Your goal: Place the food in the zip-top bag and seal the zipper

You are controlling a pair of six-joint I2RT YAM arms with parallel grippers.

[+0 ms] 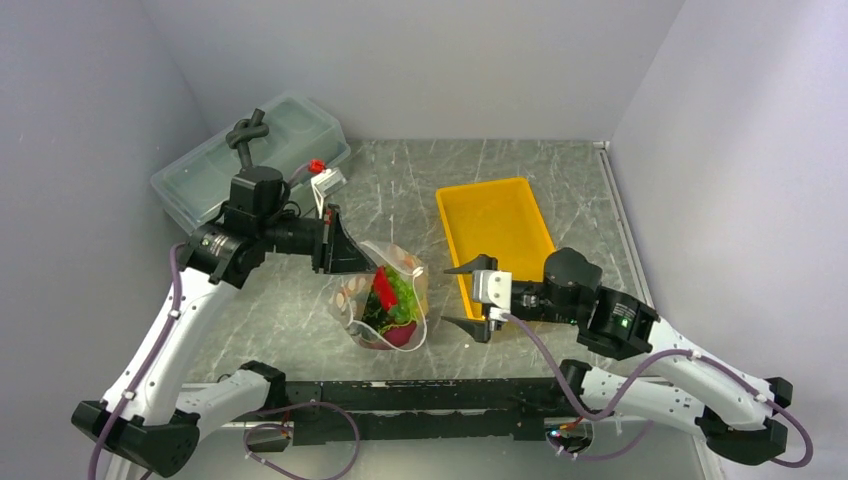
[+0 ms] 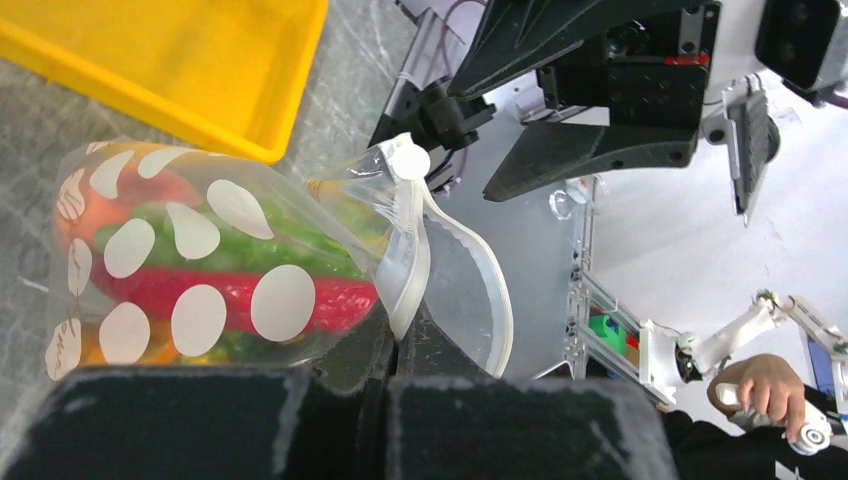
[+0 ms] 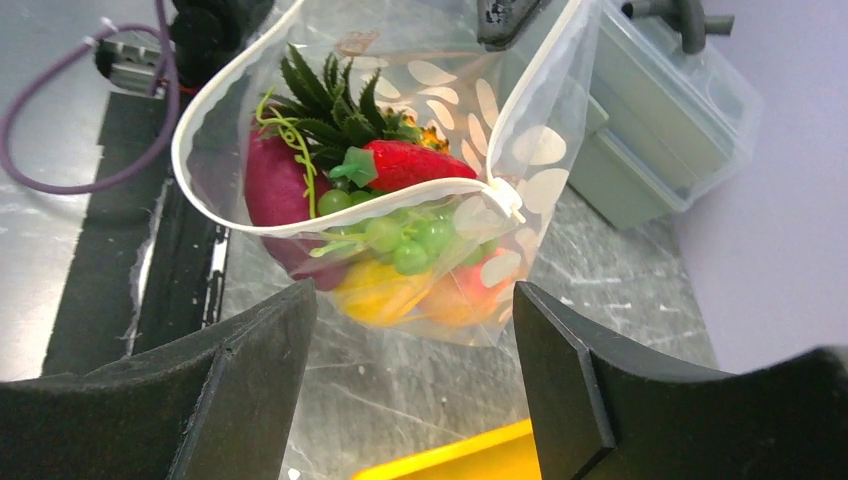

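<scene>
The zip-top bag (image 1: 392,300) hangs above the table's middle, its mouth open. Inside lies the food (image 1: 385,295): a red chili (image 3: 410,165), green grapes (image 3: 400,240), a pineapple crown (image 3: 330,100), a dark purple piece (image 3: 272,190), a yellow fruit (image 3: 375,290) and a peach (image 3: 460,295). My left gripper (image 1: 345,248) is shut on the bag's far-left mouth edge, right at the zipper (image 2: 410,260). In the right wrist view the zipper (image 3: 230,110) runs as a white loop around the mouth. My right gripper (image 1: 458,296) stands open just right of the bag, holding nothing.
A yellow tray (image 1: 495,225) lies right of the bag, directly behind my right gripper. A translucent lidded box (image 1: 250,160) sits at the back left, behind the left arm. Grey walls close in the table on three sides.
</scene>
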